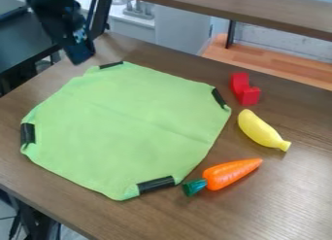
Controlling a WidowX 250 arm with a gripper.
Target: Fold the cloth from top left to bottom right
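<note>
Cloth (pixel 129 122) on table (pixel 285 200), banana (pixel 259 129) and carrot (pixel 230 173) right

The black robot arm (pixel 54 7) comes in at the top edge, left of centre, and hangs at a slant, its lower end farther to the right than its upper part. It is broad and bulky near the top edge and narrows on the way down. At its lower end is the black two-finger gripper (pixel 80 58), in the upper left of the view, pointing down and tilted slightly to the right, ending in a blunt, dark, squarish tip. A small patch of pale blue and white speckles (pixel 79 36) marks the dark casing just above that end.
</note>
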